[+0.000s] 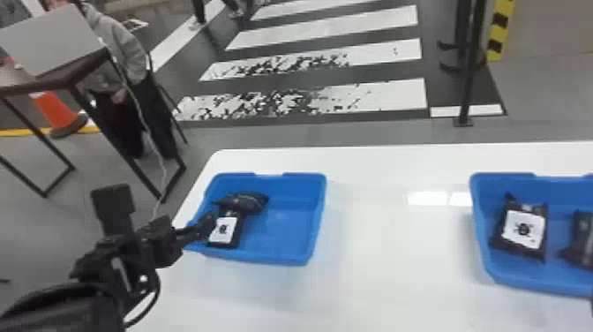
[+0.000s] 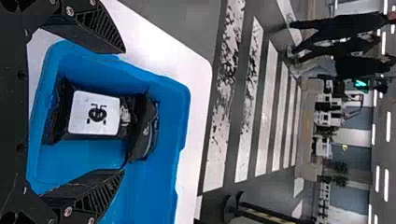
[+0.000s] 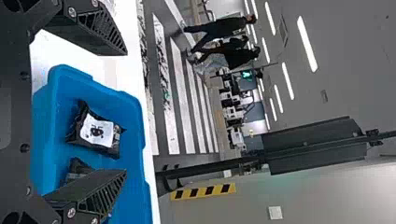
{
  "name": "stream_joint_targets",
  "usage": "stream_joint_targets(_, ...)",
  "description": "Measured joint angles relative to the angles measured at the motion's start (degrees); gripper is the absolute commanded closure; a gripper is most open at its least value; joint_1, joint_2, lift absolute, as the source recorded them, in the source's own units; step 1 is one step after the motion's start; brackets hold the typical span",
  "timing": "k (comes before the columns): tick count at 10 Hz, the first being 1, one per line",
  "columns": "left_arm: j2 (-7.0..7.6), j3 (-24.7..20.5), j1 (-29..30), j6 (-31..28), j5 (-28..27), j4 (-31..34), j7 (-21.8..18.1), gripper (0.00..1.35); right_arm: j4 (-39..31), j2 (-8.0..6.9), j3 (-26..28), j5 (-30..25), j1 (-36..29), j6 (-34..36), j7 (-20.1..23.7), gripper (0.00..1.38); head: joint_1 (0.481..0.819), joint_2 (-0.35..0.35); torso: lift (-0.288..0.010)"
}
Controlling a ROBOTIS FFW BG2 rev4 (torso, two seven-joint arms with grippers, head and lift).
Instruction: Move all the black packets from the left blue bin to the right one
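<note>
L gripper [image 1: 159, 208] at L bin's [image 1: 282, 256] left side, jaws wide, nothing held; one finger [image 1: 205, 226] reaches over the rim. R gripper [image 3: 125, 113], right wrist view: jaws wide too, nothing held, R bin [image 1: 542, 284] beyond. Near pkt [image 1: 233, 238] in L bin: white label [image 1: 222, 230] w/ dark bug-like mark, face up, long axis approx near–far. Far pkt [image 1: 249, 203] touches its far end, long axis approx left–right. R bin: L pkt [image 1: 503, 240] w/ similar label [image 1: 523, 228], face up; R pkt [image 1: 578, 245] just beside, apart. Both bins on white table [image 1: 388, 273].
</note>
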State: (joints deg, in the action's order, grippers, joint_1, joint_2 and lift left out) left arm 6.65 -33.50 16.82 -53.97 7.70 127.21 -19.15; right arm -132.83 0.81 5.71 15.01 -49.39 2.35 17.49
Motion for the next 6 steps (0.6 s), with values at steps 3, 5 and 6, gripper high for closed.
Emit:
stream_joint_targets(3,2.1,2.62,-9.57,-5.01,-1.82,-10.98,1.34,0.14,-0.53,0.31,-0.41,0.94,-0.77,1.37,0.08,0.14,0.695,0.35,-0.138)
stream_joint_targets(5,3.75,5.67,-15.06,-8.18,-2.94,-17.94,1.42,0.14,-0.37,0.77,-1.19,2.11,-0.79,2.27,0.08,0.14,0.695,0.35,-0.138)
stream_joint_targets(6,4.01,6.41,-17.09,-9.72,-3.95,-20.55,1.68,0.14,-0.25,0.86,-1.4,2.54,-0.79,2.64,0.09,0.15,0.695,0.35,-0.138)
